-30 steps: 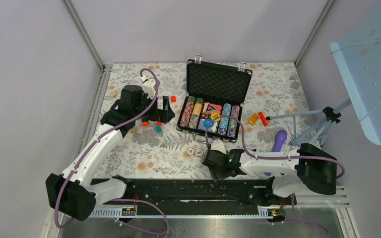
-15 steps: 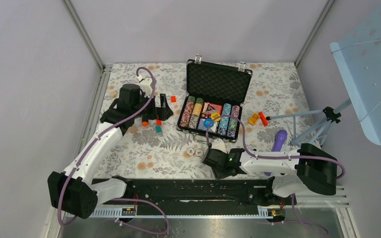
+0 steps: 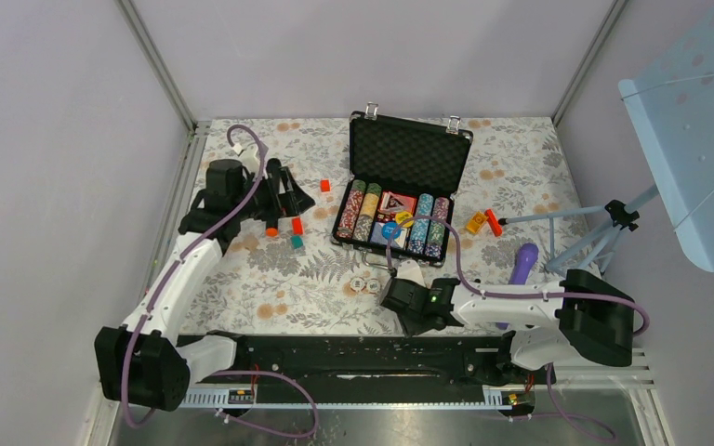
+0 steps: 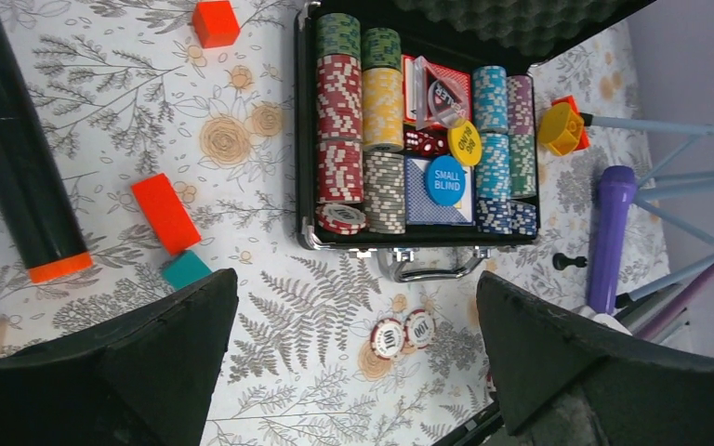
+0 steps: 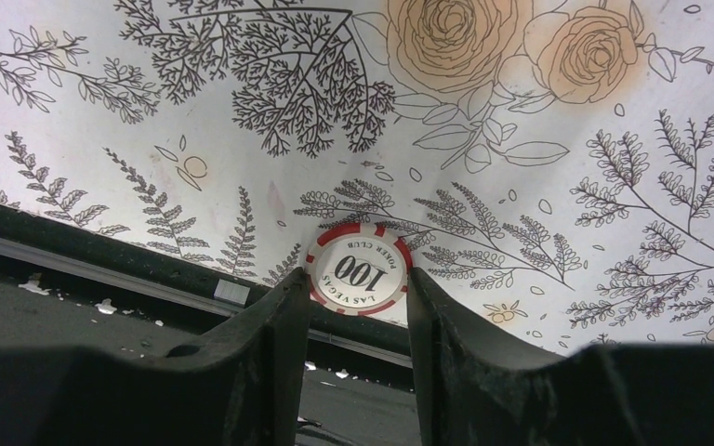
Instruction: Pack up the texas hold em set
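The left end effector (image 4: 355,288) is swinging back to the left, away from the briefcase (image 3: 409,153), jaws wide and carrying nothing. It is now hanging over the black microphone (image 4: 14,158) and the red block (image 4: 165,212), so it is leaving the approach to the case clear. The case is lying open mid-worktop (image 3: 288,269), its chip rows looking nearly full. Two loose chips (image 4: 387,335) are waiting just in front of the case handle (image 4: 428,269). Near the front edge, the right end effector (image 5: 353,277) has been narrowing and is now pinching a red-and-white 100 chip (image 5: 358,269) by its rim. That chip probably needs carrying over the handle. The purple cylinder (image 4: 611,232) is lying clear to the right.
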`<state>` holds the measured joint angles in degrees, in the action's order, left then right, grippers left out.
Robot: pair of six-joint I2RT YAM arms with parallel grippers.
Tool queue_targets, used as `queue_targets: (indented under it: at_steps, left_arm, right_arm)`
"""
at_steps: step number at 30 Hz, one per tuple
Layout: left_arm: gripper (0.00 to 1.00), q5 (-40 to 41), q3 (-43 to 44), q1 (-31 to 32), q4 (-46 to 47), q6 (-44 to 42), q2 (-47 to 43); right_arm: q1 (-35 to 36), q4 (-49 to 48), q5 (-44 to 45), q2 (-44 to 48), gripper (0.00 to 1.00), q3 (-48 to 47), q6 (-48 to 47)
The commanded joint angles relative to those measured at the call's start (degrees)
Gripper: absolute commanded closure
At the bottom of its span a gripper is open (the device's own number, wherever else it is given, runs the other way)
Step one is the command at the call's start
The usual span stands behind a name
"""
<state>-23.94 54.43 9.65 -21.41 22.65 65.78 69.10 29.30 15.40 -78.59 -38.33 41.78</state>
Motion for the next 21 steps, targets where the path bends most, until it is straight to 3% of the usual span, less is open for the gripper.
queue_targets:
  at_steps: [1,6,10,14,16,21]
  left_arm:
    - [0.01,-0.79,-0.45,-0.16,5.1,3.06,-3.72]
    - [0.01,3.28,-1.04,-0.35,5.6,4.12,-7.23]
    - [0.01,1.84,-1.24,-1.87,6.23,5.06,-9.23]
    - [0.01,5.08,-2.42,-4.75,5.4,11.35,-10.39]
    - [0.08,-0.41,-3.52,-7.65,7.86,13.05,-9.19]
    - [0.08,-4.68,-6.24,-9.3,12.33,15.61,-10.1]
  right_arm:
    - [-0.27,0.87,0.58,2.11,0.59,-0.77,-0.83]
    - [-0.52,1.08,0.93,2.66,0.59,-2.09,-1.89]
    - [-0.76,1.56,1.27,3.11,0.59,-2.61,-2.48]
    - [-1.18,2.43,1.78,3.79,0.57,-2.36,-2.42]
    - [-1.49,2.38,1.68,3.92,0.54,-1.71,-2.3]
    - [-2.03,2.01,0.15,2.66,0.42,-0.7,-1.83]
